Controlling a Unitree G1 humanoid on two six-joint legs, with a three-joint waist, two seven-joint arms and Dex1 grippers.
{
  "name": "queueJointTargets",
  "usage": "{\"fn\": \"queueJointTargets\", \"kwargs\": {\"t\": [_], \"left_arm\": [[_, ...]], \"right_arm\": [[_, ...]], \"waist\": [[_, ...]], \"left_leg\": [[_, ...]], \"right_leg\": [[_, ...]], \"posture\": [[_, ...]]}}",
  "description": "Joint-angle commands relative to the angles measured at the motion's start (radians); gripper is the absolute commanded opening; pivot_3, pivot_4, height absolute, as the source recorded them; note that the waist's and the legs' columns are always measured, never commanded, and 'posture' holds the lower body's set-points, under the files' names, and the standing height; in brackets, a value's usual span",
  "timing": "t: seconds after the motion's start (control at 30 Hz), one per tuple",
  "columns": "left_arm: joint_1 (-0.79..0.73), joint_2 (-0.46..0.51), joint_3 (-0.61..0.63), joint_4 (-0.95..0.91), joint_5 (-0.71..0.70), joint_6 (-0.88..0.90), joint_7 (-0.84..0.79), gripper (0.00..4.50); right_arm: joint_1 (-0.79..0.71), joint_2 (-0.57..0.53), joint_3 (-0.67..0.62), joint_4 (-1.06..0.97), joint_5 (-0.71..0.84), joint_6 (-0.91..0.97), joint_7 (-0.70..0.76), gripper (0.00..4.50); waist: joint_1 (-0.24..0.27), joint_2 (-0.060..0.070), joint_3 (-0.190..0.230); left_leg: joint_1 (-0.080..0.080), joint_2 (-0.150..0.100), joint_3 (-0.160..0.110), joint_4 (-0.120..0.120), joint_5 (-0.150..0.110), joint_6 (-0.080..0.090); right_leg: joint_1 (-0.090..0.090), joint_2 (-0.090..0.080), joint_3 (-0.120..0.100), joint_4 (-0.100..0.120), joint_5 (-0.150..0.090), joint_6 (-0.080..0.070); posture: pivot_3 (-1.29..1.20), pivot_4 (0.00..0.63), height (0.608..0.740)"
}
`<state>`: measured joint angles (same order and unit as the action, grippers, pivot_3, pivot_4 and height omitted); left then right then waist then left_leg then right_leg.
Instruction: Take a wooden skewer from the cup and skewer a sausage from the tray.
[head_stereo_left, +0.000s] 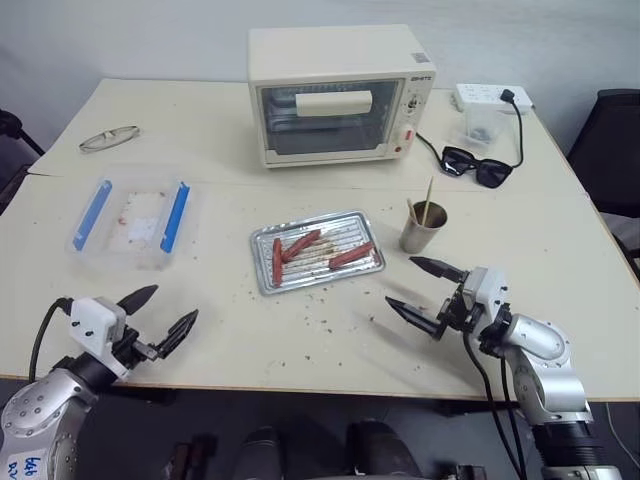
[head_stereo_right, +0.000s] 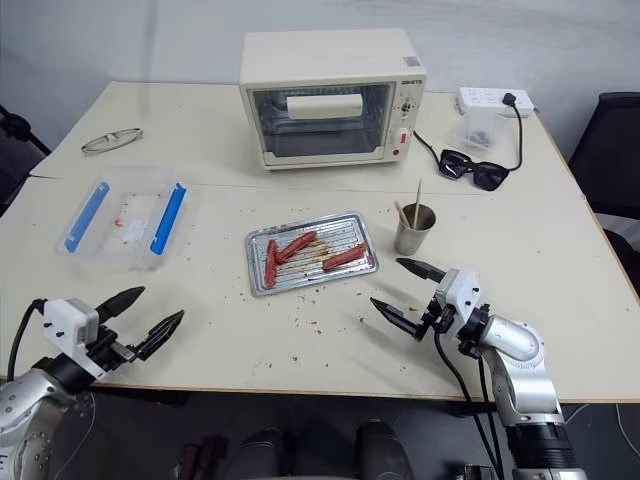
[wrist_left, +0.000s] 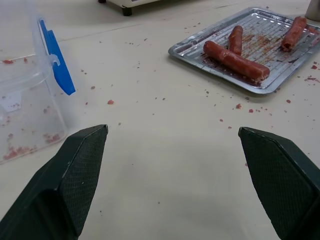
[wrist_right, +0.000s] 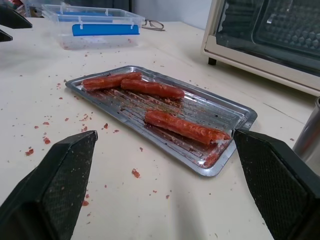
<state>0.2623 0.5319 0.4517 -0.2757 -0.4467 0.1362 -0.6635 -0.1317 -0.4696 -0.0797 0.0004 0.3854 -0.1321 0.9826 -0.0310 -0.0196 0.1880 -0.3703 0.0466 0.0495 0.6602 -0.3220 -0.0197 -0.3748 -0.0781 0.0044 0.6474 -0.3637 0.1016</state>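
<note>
Wooden skewer (head_stereo_left: 429, 199): stands upright in cup (head_stereo_left: 422, 228), just right of tray (head_stereo_left: 316, 252) w/ sausages (head_stereo_left: 349, 256). Likely very light, stiff but thin, prone to snap; pinch the exposed shaft above the rim. Right gripper (head_stereo_left: 424, 290): fingers spread wide, empty, near cup. Left gripper (head_stereo_left: 163, 315): spread, empty, well apart.

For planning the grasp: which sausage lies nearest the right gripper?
The lone sausage at the tray's right end, nearest the cup; the others lie further left.
</note>
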Motion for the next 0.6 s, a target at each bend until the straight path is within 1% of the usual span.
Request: {"fn": "queueJointTargets", "kwargs": {"t": [0.03,0.13,0.2,0.23,0.33,0.4,0.47,0.6], "left_arm": [[-0.015,0.024,-0.011,-0.044,-0.004,0.025,0.001,4.43],[-0.053,0.04,-0.023,-0.066,-0.105,0.119,-0.034,4.43],[-0.097,0.08,-0.028,-0.074,-0.189,0.174,-0.109,4.43],[-0.117,0.099,-0.034,-0.074,-0.202,0.181,-0.138,4.43],[-0.188,0.139,-0.063,-0.067,-0.2,0.166,-0.196,4.43],[-0.239,0.166,-0.089,-0.059,-0.192,0.152,-0.243,4.43],[-0.277,0.176,-0.105,-0.042,-0.187,0.139,-0.276,4.43],[-0.31,0.175,-0.109,-0.011,-0.199,0.146,-0.303,4.43]], "right_arm": [[0.015,-0.03,-0.028,-0.041,0.021,-0.003,0.007,4.5],[0.039,-0.061,-0.061,-0.075,0.043,0.012,0.009,4.5],[0.085,-0.106,-0.115,-0.115,0.068,0.028,0.011,4.5],[0.109,-0.126,-0.146,-0.133,0.081,0.037,0.01,4.5],[0.189,-0.182,-0.25,-0.157,0.111,0.05,0.008,4.5],[0.257,-0.215,-0.334,-0.136,0.111,0.038,0.015,4.5],[0.305,-0.233,-0.391,-0.103,0.101,0.017,0.016,4.5],[0.32,-0.252,-0.425,-0.072,0.094,0.005,0.02,4.5]], "waist": [[0.0,0.0,0.0],[0.003,0.0,0.0],[0.005,0.0,0.0],[0.006,0.0,0.0],[0.005,0.0,0.0],[0.004,0.0,0.0],[0.004,0.0,0.0],[-0.007,0.0,0.0]], "left_leg": [[0.0,0.0,0.0,0.0,0.0,0.0],[0.0,0.0,0.0,0.0,0.0,0.0],[0.0,0.0,0.0,0.0,0.0,0.0],[-0.001,0.0,-0.001,0.0,0.0,0.0],[-0.001,-0.001,-0.001,0.0,0.001,-0.002],[0.0,-0.001,0.0,0.0,0.001,-0.002],[0.0,-0.001,0.0,0.0,0.001,-0.002],[0.002,0.0,0.003,0.0,0.001,-0.002]], "right_leg": [[0.0,0.0,0.0,0.0,0.0,0.0],[0.0,0.0,0.0,0.0,0.0,0.0],[0.0,0.0,0.0,0.0,0.0,0.0],[0.0,0.0,-0.001,0.0,0.0,0.0],[0.0,0.0,-0.001,0.0,0.0,0.0],[0.001,0.0,0.0,-0.001,0.0,0.0],[0.001,0.0,0.0,-0.001,0.0,0.0],[0.001,0.002,0.002,0.0,0.0,0.0]], "posture": [[0.0,0.15,0.74],[0.0,0.15,0.74],[0.0,0.15,0.74],[0.0,0.15,0.74],[0.0,0.15,0.74],[0.0,0.15,0.74],[0.0,0.15,0.74],[0.0,0.15,0.74]]}}
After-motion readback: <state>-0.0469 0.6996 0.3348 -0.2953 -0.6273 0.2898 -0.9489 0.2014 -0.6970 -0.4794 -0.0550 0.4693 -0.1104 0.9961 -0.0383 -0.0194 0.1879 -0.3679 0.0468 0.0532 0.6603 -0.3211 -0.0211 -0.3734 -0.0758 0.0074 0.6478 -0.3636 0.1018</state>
